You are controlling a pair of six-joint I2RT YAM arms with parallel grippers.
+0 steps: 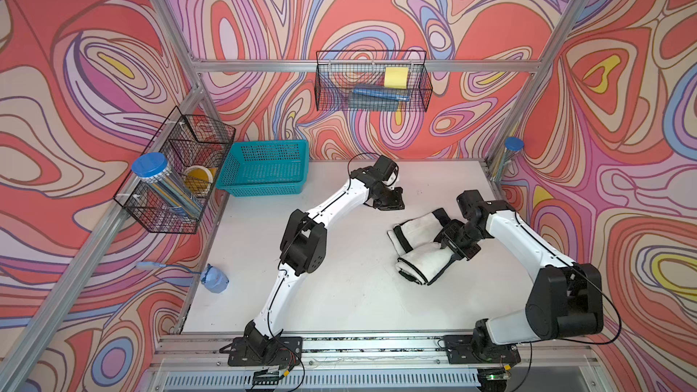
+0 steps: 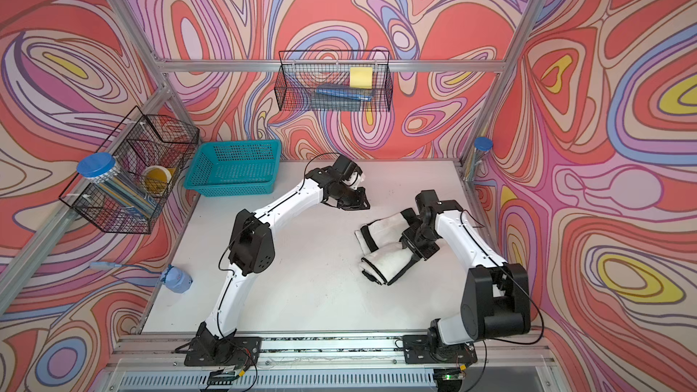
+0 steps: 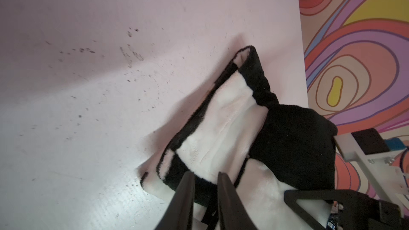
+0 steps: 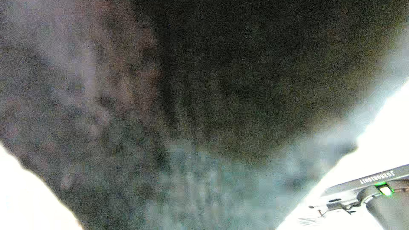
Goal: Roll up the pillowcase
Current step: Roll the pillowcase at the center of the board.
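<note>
The plush black-and-white checked pillowcase [image 1: 420, 260], half rolled, lies under the right gripper [image 1: 448, 240] and stretches away from its fingertips. Whether that gripper is closed on it cannot be told. The left gripper [image 3: 204, 174], narrowly parted and empty, hovers just beside the cloth.

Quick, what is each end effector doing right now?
Left end effector: barely open, holding nothing.
Right end effector: pressed into the checkered pillowcase; open or closed cannot be told.

robot lab: aluminium frame [image 1: 264, 66], patterned walls [image 1: 377, 1]

open tabletop [image 1: 339, 280] centre, pillowcase [image 1: 419, 262] right, basket [image 1: 264, 189] far-left
</note>
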